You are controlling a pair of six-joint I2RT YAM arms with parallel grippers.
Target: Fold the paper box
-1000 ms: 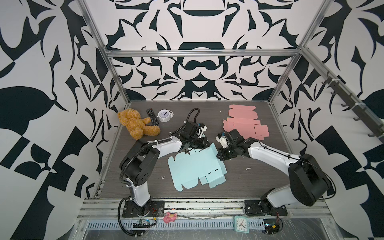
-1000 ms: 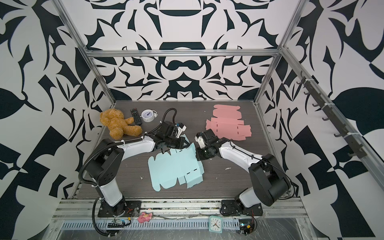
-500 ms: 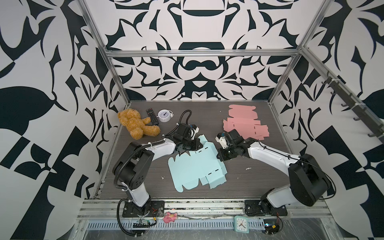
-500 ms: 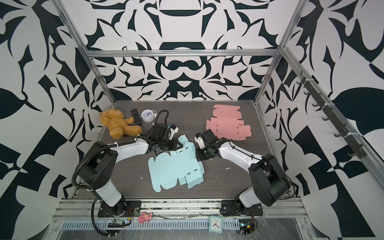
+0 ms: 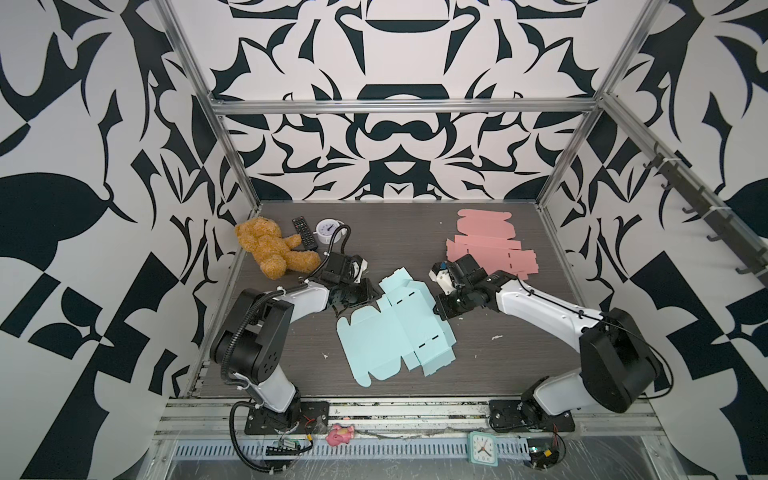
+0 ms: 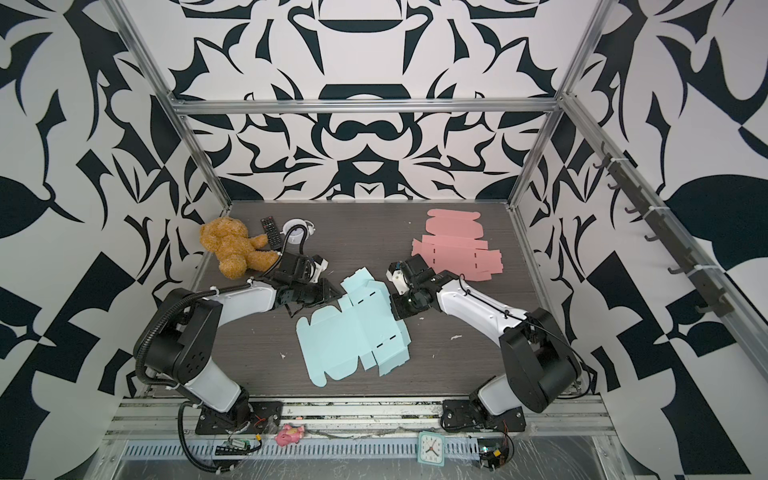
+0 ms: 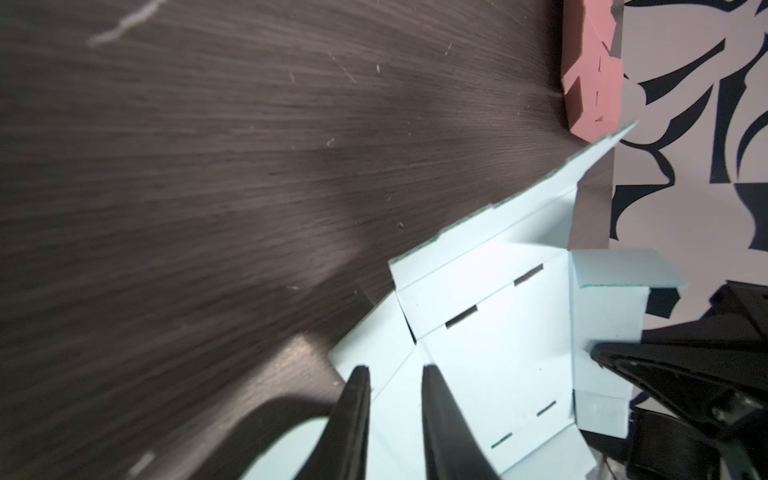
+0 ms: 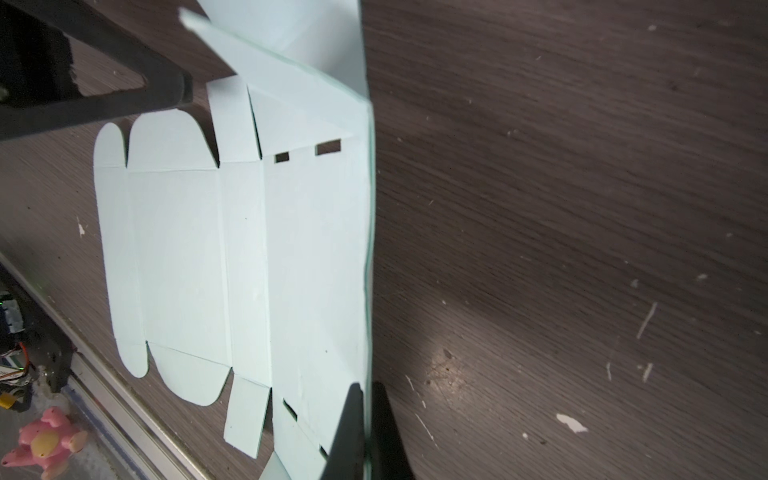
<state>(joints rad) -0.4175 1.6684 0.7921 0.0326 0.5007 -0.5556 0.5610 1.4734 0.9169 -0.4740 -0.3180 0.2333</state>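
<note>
Right gripper (image 8: 365,399) is pinched tight on the right edge of the box (image 5: 395,332), and I see that side lifted. The rest of the blue sheet lies flat mid-desk (image 5: 519,365). Left gripper (image 7: 395,370) hovers over its back-left part, fingers slightly apart. Pink sheet (image 5: 486,245) lies near the back right corner, bear (image 5: 270,249) back left.

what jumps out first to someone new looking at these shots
The loud black-and-white walls grab the eye first. Then comes the blue blank in the middle of the table, its right edge pinched in the shut right gripper, the open left gripper over its far-left part. A pink blank lies far right, a teddy far left.
</note>
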